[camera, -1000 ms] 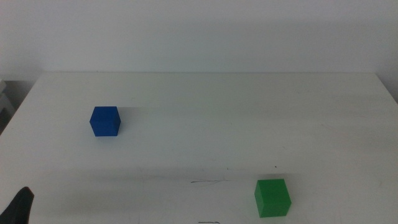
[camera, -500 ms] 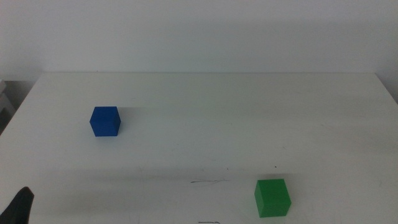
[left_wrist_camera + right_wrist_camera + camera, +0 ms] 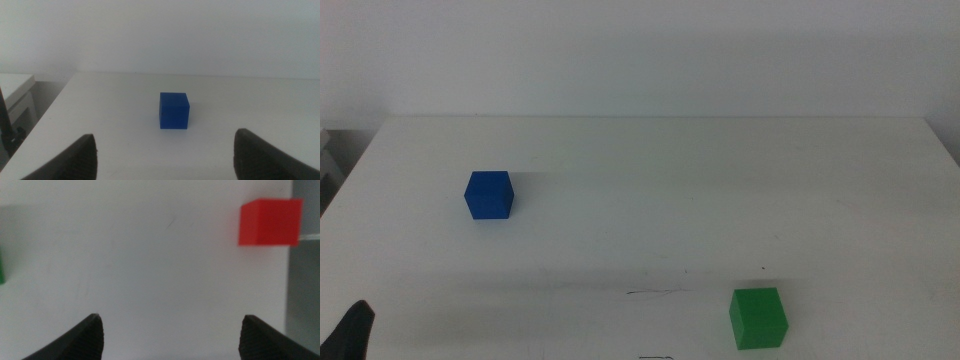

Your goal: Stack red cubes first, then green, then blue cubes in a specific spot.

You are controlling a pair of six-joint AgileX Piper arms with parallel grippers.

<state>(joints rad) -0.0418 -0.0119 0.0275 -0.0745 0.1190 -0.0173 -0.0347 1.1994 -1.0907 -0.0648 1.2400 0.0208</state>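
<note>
The blue cube (image 3: 488, 195) sits on the white table at the left middle; it also shows in the left wrist view (image 3: 174, 110), ahead of my left gripper (image 3: 165, 162), which is open and empty. Only a dark tip of the left gripper (image 3: 350, 335) shows at the bottom left corner of the middle view. The green cube (image 3: 758, 318) stands near the front right. A short thin dark line (image 3: 655, 292) marks the spot, left of the green cube. The red cube (image 3: 270, 222) shows only in the right wrist view, near the table's edge. My right gripper (image 3: 170, 340) is open and empty.
The white table (image 3: 720, 180) ends at a back edge against a pale wall. A sliver of the green cube (image 3: 1, 267) shows at the border of the right wrist view. A second small dark mark (image 3: 655, 356) lies at the front edge.
</note>
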